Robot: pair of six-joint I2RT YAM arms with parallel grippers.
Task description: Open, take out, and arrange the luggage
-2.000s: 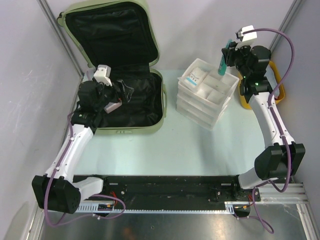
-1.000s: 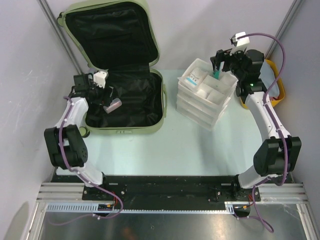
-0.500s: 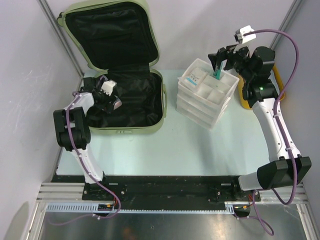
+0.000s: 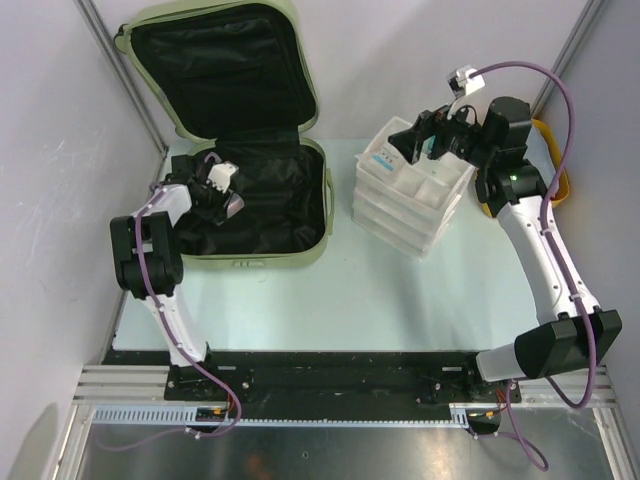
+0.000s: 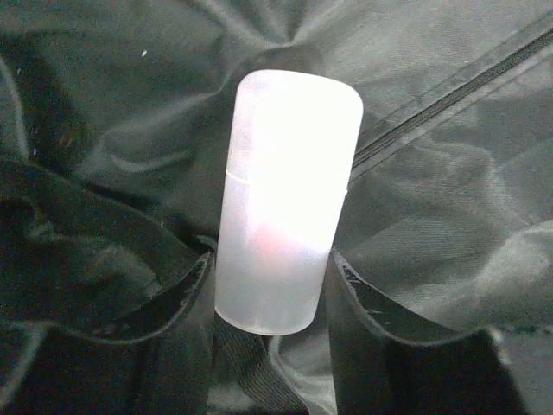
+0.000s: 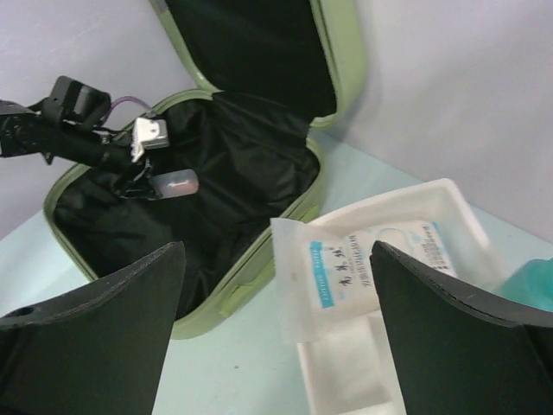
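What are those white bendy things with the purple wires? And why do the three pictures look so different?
Those are two robot arms with pinching grippers instead of hands. The big picture looks down from above onto the pale table. The other two come from small cameras on each wrist, so you see black fingers up close. On the table sit an open green suitcase with black lining, a stack of white trays and a yellow tub partly hidden by the right arm. The left gripper reaches into the suitcase and pinches a cloudy little bottle. The right gripper is open and holds nothing, above the top tray, where a white packet lies.
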